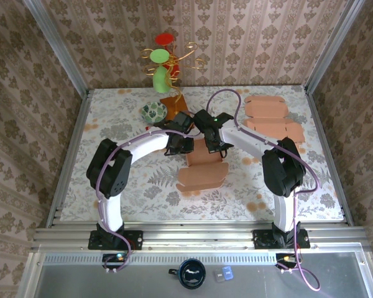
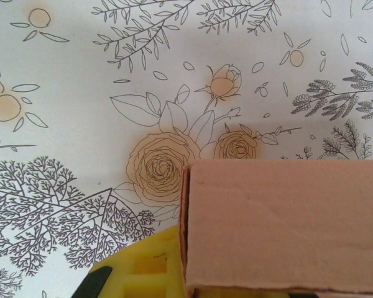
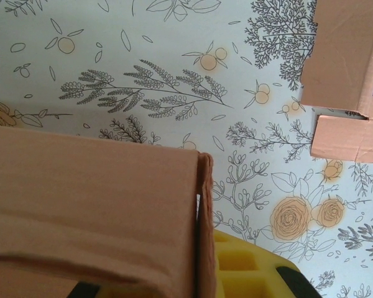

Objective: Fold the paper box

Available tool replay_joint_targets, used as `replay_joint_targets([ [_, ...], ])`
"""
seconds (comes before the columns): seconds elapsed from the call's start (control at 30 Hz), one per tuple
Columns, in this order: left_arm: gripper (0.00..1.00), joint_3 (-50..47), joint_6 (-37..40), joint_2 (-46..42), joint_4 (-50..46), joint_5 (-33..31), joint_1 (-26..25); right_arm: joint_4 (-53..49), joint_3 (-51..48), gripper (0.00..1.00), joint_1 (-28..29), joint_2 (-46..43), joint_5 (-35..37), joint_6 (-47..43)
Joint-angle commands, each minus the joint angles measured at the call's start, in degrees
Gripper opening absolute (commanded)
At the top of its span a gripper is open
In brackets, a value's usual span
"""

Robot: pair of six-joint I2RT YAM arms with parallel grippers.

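The paper box [image 1: 202, 166] is tan cardboard, partly folded, lying mid-table with its flaps spread toward the front. My left gripper [image 1: 181, 144] is at its far left corner and my right gripper [image 1: 213, 146] at its far right corner. In the left wrist view a raised box wall [image 2: 280, 223] fills the lower right, with one yellow finger pad [image 2: 143, 267] pressed against its edge; the left gripper [image 2: 196, 280] is shut on that wall. In the right wrist view the right gripper [image 3: 196, 282] is shut on a doubled box wall [image 3: 205, 236], with a yellow pad [image 3: 248, 273] on its right side.
Flat cardboard blanks [image 1: 272, 118] lie at the back right and also appear in the right wrist view [image 3: 351, 74]. A patterned bowl [image 1: 153, 112] and a wire stand with red and green pieces [image 1: 163, 59] sit at the back. Metal rails edge the table.
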Motion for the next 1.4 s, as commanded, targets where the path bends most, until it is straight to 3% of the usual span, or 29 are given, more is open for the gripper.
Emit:
replay_joint_targets([
  [0.0,0.14,1.96,-0.48,0.86,-4.25,-4.04,-0.45,-2.76,0.05,0.00,-0.45,1.33,1.22,0.58],
  [0.07,0.30,2.45,-0.49,0.45,-5.10,-3.57,-0.36,-2.83,-0.21,0.00,-1.06,1.52,1.10,0.75],
  [0.17,0.41,2.60,-0.58,-0.44,-5.73,-1.91,-0.32,-2.83,-0.36,0.00,-1.92,1.93,0.85,0.60],
  [0.33,0.50,1.92,-1.42,-2.20,-6.38,1.65,-0.17,-3.28,-0.40,0.00,-3.16,3.48,-0.10,1.38],
  [0.8,0.52,0.66,-2.96,-6.64,-6.39,8.26,2.01,-5.38,-0.11,0.00,-8.20,7.66,-5.36,6.33],
  [1.17,0.45,-6.22,-4.50,-13.32,-7.70,12.94,9.89,-7.78,-2.13,0.00,-14.63,7.51,-16.01,18.90],
  [1.37,0.40,-12.42,-5.82,-15.56,-6.76,15.84,10.88,-10.19,-2.63,0.00,-15.84,6.30,-19.88,28.66],
])
